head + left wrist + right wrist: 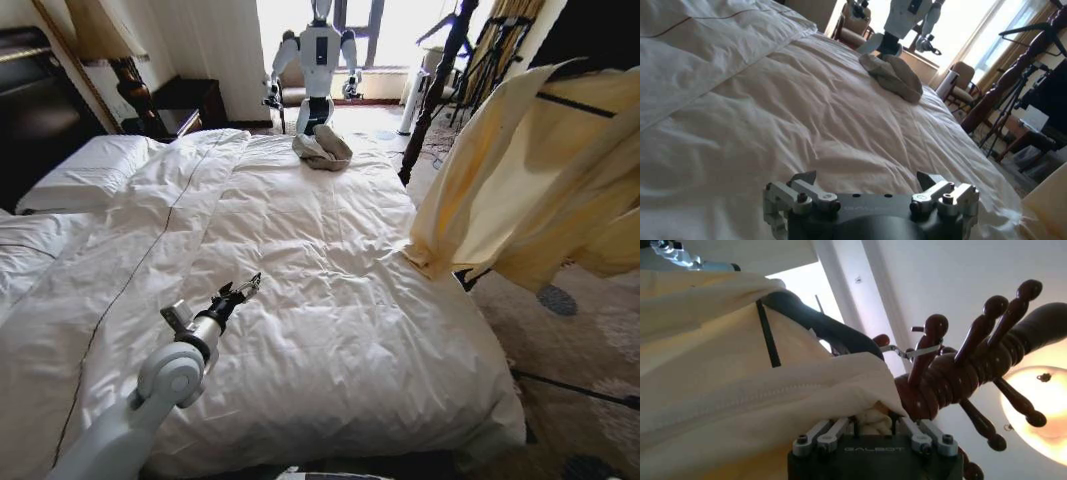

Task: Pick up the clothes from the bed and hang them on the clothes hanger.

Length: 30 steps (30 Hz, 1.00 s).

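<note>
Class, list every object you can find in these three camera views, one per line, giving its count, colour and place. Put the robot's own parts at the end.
shirt: one, pale cream-yellow, hanging in the air right of the bed, on the hanger.
hanger: one, black, under the shirt's shoulders.
bed: one, white duvet, dark headboard, centre.
pillow: two, white, far left.
cloth bundle: one, grey-beige, far end of the bed.
coat stand: one, reddish-brown wood with knobbed pegs, beside the shirt.
second robot: one, white, beyond the bed by the window.
left gripper: open, above the duvet.
right gripper: shut on a fold of the shirt.
</note>
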{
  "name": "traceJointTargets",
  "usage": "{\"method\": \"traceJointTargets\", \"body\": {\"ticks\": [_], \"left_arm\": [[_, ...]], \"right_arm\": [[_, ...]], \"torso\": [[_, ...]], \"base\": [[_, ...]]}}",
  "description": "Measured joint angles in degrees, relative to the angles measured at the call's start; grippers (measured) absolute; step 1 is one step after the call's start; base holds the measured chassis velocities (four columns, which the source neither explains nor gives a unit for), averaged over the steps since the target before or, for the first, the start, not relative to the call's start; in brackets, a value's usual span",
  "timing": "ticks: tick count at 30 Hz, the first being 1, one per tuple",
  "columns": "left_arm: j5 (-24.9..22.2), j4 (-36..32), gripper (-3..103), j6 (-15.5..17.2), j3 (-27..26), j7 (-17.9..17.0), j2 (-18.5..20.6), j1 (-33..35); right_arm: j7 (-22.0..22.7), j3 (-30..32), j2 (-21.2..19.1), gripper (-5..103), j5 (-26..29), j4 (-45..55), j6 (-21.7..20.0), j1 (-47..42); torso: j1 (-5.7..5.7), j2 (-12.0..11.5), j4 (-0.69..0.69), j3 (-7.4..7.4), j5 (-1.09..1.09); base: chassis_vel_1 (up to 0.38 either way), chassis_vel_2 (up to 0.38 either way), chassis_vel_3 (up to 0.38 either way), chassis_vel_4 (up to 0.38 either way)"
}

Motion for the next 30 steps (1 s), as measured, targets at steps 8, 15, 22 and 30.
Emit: {"method": "traceJointTargets", "body": {"ticks": [8, 15, 22, 30], "left_arm": [[0.06, 0.00, 100, -0.11, -0.09, 0.00, -0.10, 0.31], [0.83, -1.31, 100, -0.30, -1.19, 0.07, -0.86, 2.31], [0.91, -1.65, 100, -0.33, -2.11, 0.09, -1.22, 2.93], [1.48, -1.82, 100, -0.38, -2.34, 0.24, -1.62, 3.76]], "right_arm": [[0.88, -1.83, -1.56, 19, 0.60, 1.57, -0.45, 0.71], [-0.32, -1.09, -0.93, 20, 5.15, 0.71, -0.73, 0.39], [-3.15, -0.71, -0.79, 29, 8.17, 0.68, -1.28, 0.15], [-3.52, -0.63, -1.30, 59, 8.80, 0.77, -1.17, 0.30]], "torso": [[0.00, 0.01, 0.01, 0.00, 0.00], [0.02, -0.01, 0.03, 0.03, 0.07], [0.03, -0.03, 0.01, 0.04, 0.14], [0.02, -0.03, 0.00, 0.03, 0.05]], "base": [[0.000, 0.000, 0.000, 0.000], [0.000, 0.000, 0.000, 0.000], [0.000, 0.000, 0.000, 0.000], [0.000, 0.000, 0.000, 0.000]]}}
